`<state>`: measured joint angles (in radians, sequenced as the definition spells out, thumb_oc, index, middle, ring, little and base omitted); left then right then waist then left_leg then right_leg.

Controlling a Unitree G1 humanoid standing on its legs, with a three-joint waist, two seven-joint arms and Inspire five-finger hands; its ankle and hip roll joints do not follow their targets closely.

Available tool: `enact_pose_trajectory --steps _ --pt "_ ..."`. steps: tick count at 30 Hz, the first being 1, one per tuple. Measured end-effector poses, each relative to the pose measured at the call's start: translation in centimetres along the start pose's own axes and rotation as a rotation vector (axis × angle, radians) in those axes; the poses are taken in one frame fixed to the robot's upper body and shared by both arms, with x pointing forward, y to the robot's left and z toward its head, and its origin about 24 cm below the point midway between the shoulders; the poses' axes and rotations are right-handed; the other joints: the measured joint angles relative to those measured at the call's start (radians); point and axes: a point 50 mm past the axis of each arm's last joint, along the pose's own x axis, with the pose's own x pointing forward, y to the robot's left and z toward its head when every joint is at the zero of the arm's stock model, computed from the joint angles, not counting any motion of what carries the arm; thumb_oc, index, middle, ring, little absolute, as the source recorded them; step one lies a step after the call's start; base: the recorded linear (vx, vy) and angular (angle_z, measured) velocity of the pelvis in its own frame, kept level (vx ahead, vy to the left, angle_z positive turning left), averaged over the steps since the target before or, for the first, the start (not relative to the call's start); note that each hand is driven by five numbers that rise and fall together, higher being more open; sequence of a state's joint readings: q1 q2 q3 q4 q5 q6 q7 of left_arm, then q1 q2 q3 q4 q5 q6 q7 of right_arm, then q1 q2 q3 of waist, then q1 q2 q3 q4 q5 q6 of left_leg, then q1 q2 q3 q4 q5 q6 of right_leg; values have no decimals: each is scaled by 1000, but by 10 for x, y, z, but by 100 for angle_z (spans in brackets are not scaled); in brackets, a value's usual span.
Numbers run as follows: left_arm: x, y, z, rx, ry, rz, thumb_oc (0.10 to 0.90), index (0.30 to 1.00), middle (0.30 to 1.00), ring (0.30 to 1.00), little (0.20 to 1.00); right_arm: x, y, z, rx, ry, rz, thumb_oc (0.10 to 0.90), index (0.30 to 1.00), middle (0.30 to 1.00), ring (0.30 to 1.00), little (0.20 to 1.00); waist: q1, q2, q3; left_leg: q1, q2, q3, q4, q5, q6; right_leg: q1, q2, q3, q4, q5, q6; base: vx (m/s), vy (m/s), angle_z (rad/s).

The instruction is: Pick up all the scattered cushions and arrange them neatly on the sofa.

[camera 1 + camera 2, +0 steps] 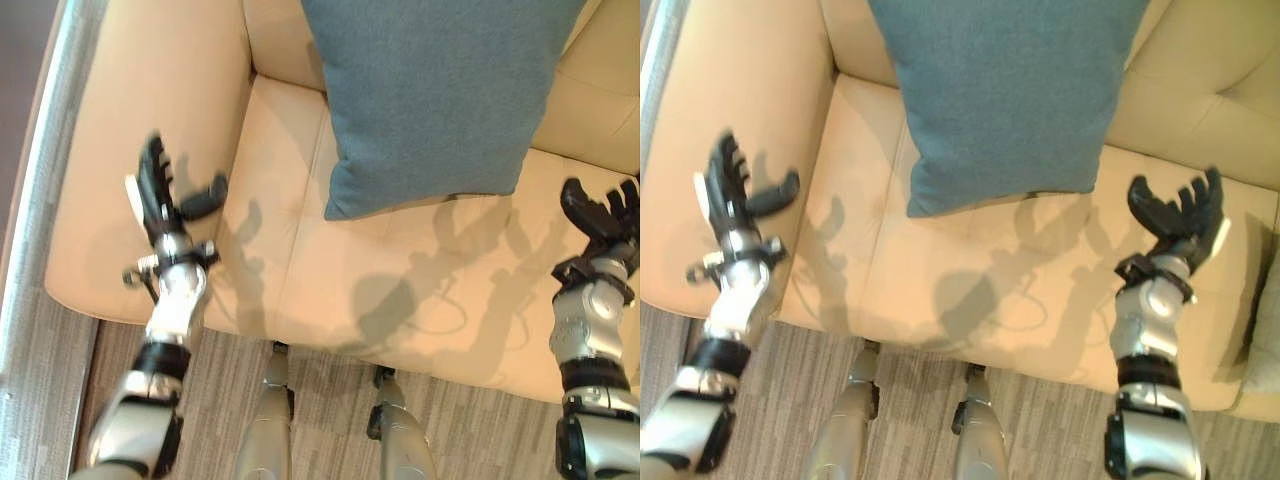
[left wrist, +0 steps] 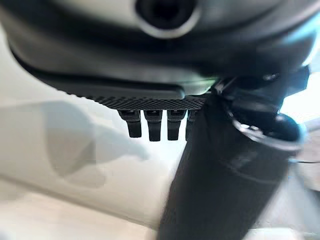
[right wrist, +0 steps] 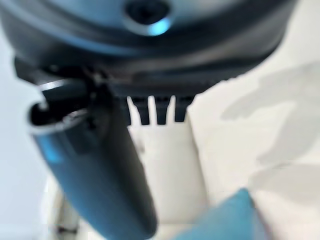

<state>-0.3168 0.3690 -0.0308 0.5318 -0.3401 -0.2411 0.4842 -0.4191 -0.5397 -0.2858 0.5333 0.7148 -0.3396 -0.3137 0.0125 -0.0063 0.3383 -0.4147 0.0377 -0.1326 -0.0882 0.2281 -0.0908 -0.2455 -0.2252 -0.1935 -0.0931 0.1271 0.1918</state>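
cushion (image 1: 430, 95) clear of both hands

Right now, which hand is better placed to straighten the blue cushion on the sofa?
Probably the right hand: it is open over the cream leather sofa seat, level with the blue fabric cushion's lower edge. The left hand, also open, is over the sofa's armrest, farther off.

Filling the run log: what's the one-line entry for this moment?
cushion: on sofa, leaning on backrest | left hand: open, empty, over armrest | right hand: open, empty, over seat
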Motion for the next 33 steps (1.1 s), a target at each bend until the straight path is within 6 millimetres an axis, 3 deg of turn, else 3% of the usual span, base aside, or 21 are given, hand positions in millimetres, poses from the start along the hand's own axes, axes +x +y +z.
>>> enact_pose_trajectory --steps 4,6,8,9,10,12,13,14,15,16,18,20,22,24,26,28,29,30,31,32,33 --pt "-55 47 -68 52 248 53 800 900 900 900 900 -13 -19 19 8 -102 22 800 900 900 900 900 17 39 -23 91 14 -21 0 -39 4 95 8 -22 18 -46 -12 101 -134 14" --pt "-79 64 -95 2 382 98 800 900 900 900 900 -19 -37 5 -82 -43 -4 800 900 900 900 900 29 48 -22 153 12 -31 28 -45 -1 147 11 10 93 -97 -16 -7 -323 20" --pt "-97 71 -109 -37 467 86 800 900 900 900 900 -34 -68 -28 -214 131 -83 800 900 900 900 900 33 50 -34 250 11 -73 35 -76 -4 237 7 36 150 -181 -27 -107 -441 56" --pt "-105 71 -115 -44 498 85 800 900 900 900 900 -42 -73 -39 -239 180 -88 800 900 900 900 900 36 57 -52 254 15 -90 38 -69 -16 238 17 28 181 -211 -29 -98 -278 53" --pt "-111 66 -119 -69 519 76 800 900 900 900 900 -52 -81 -48 -266 225 -87 800 900 900 900 900 31 84 -70 250 36 -120 40 -61 -27 238 47 6 220 -237 -73 -79 -128 58" --pt "-115 63 -120 -80 526 47 800 900 900 900 900 -70 -89 -64 -278 318 -86 800 900 900 900 900 34 110 -102 253 72 -133 9 -72 -18 244 91 3 214 -255 -68 -290 -213 50" --pt "-124 57 -128 -94 568 35 800 900 900 900 900 -81 -92 -74 -295 368 -85 800 900 900 900 900 36 146 -118 247 99 -131 14 -37 6 235 131 -6 240 -260 -86 -388 -194 34" --pt "-129 51 -132 -101 592 29 800 900 900 900 900 -86 -91 -80 -301 391 -90 800 900 900 900 900 24 158 -125 232 104 -129 21 0 -16 220 144 -11 271 -279 -111 -367 -166 58" --pt "-131 44 -134 -106 606 5 800 900 900 900 900 -95 -90 -91 -303 439 -92 800 900 900 900 900 8 155 -135 214 106 -104 11 7 7 191 147 -6 309 -318 -136 -164 -82 43" --pt "-136 41 -138 -108 627 -13 800 900 900 900 900 -98 -91 -94 -307 461 -89 800 900 900 900 900 13 162 -146 223 124 -77 -11 -103 61 174 152 -19 317 -305 -166 -266 -67 22" --pt "-148 39 -152 -76 723 -55 800 900 900 900 900 -111 -87 -106 -265 513 -108 800 900 900 900 900 5 80 -163 227 65 -18 161 -192 26 151 73 -5 306 -274 -179 -273 -30 -18" --pt "-167 50 -167 -46 818 -32 800 900 900 900 900 -108 -90 -103 -261 510 -121 800 900 900 900 900 -24 67 -193 303 31 -53 341 -271 -43 201 68 9 226 -228 -177 -293 83 -23" --pt "-181 56 -178 -19 887 -14 800 900 900 900 900 -98 -91 -96 -272 480 -117 800 900 900 900 900 -48 80 -203 411 16 -151 361 -301 -79 200 94 39 223 -218 -170 -274 82 -27" --pt "-188 56 -185 -7 956 -9 800 900 900 900 900 -89 -91 -91 -277 464 -107 800 900 900 900 900 -80 90 -210 500 50 -123 228 -305 -75 192 122 43 231 -216 -169 -294 101 -7" --pt "-188 53 -185 -5 955 -31 800 900 900 900 900 -86 -94 -95 -265 482 -147 800 900 900 900 900 -98 55 -231 500 51 -121 183 -303 -73 154 119 56 236 -200 -154 -423 147 -8" --pt "-189 47 -189 25 980 -57 800 900 900 900 900 -87 -87 -105 -218 513 -162 800 900 900 900 900 -107 12 -228 452 7 -119 254 -317 -82 126 93 96 225 -152 -146 -502 104 -34" --pt "-189 47 -189 25 980 -57 800 900 900 900 900 -87 -87 -105 -218 513 -162 800 900 900 900 900 -107 12 -228 452 7 -119 254 -317 -82 126 93 96 225 -152 -146 -523 67 -49" --pt "-188 35 -189 23 979 -86 800 900 900 900 900 -87 -77 -108 -202 521 -118 800 900 900 900 900 -110 -13 -220 393 -35 -123 183 -380 -2 77 73 135 210 -114 -125 -565 47 -75" --pt "-185 26 -187 36 966 -120 800 900 900 900 900 -84 -70 -109 -196 520 -91 800 900 900 900 900 -103 10 -213 358 -36 -97 166 -342 55 45 90 168 188 -79 -104 -557 37 -107" --pt "-175 24 -185 67 948 -146 800 900 900 900 900 -91 -61 -118 -183 554 -74 800 900 900 900 900 -110 -37 -189 341 -72 -64 186 -318 49 34 70 198 149 -23 -88 -551 18 -108" --pt "-172 23 -186 106 954 -157 800 900 900 900 900 -97 -51 -125 -167 577 -53 800 900 900 900 900 -111 -48 -179 297 -70 -3 229 -317 66 28 69 196 66 98 -67 -500 7 -120"
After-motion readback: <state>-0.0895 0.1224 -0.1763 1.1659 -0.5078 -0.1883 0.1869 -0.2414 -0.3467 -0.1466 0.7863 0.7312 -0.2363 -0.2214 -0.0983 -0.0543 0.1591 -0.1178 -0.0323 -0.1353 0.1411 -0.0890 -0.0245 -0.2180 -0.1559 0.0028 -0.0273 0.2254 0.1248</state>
